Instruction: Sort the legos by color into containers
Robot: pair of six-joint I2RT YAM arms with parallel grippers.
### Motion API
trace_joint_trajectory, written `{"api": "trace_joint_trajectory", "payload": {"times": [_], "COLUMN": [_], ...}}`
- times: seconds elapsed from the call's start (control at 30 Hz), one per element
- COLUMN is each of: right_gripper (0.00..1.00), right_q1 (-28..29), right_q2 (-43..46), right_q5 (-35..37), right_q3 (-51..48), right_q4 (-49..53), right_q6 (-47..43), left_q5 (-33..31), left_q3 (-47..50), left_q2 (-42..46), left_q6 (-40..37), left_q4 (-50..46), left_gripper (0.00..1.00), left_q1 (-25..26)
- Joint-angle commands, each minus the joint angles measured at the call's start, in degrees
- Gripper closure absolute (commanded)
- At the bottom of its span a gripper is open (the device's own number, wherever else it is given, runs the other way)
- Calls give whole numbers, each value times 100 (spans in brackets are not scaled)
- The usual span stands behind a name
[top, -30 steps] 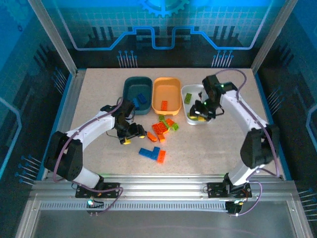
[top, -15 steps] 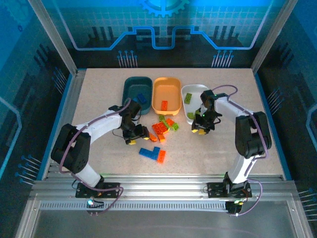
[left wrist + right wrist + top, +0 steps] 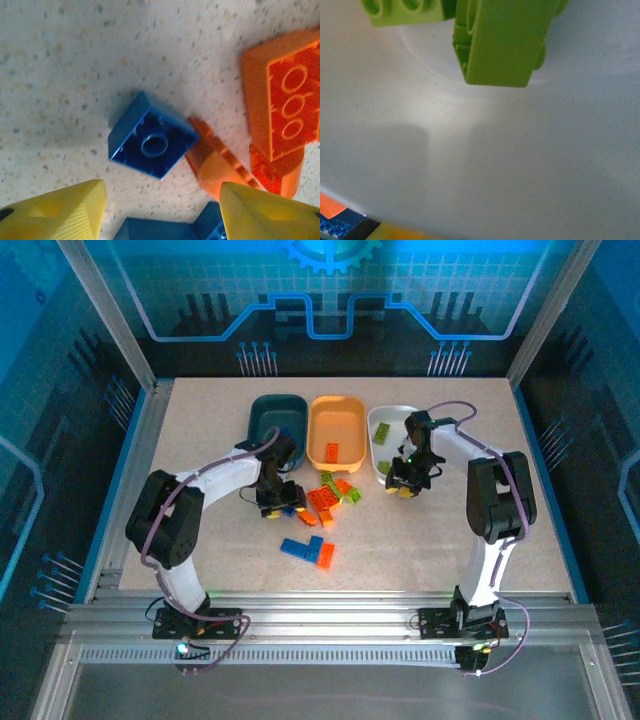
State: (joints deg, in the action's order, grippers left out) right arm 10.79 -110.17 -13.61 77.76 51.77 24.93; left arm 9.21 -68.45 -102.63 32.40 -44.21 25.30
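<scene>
- Moved in on the loose pile of bricks: left tool, spread wide, small blue studded plastic brick just ahead between its tips.
- Edged over the white plastic tub: right tool, spread or pressed together, cannot tell.
- Blue pick likely next.

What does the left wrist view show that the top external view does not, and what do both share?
Left wrist view: the small blue brick lies hollow side up, a ring inside, just ahead of the open left claw and its yellow fingertips. Top external view: the dark teal tub, orange tub and white tub in a row, with the right claw at the white one. Both: that brick, orange bricks and the speckled table.
</scene>
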Motion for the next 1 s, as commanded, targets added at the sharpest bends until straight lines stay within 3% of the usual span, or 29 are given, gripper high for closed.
{"api": "trace_joint_trajectory", "payload": {"times": [0.0,0.63,0.87,0.97], "right_gripper": [67,64,63,63], "right_q1": [-107,18,83,137], "right_q2": [-143,355,418,435], "right_q5": [-62,-156,-172,-158], "right_q3": [244,-62,-115,-138], "right_q4": [57,143,139,124], "right_q6": [-104,-103,-54,-28], "left_q5": [-166,-545,-660,-699], "left_q3": [-313,-782,-545,-494], "left_q2": [-200,-948,-970,-952], "left_q6": [-291,-252,-261,-277], "left_q4": [-281,-477,-478,-432], "left_gripper": [37,37,38,42], "left_q1": [0,-184,-184,-200]}}
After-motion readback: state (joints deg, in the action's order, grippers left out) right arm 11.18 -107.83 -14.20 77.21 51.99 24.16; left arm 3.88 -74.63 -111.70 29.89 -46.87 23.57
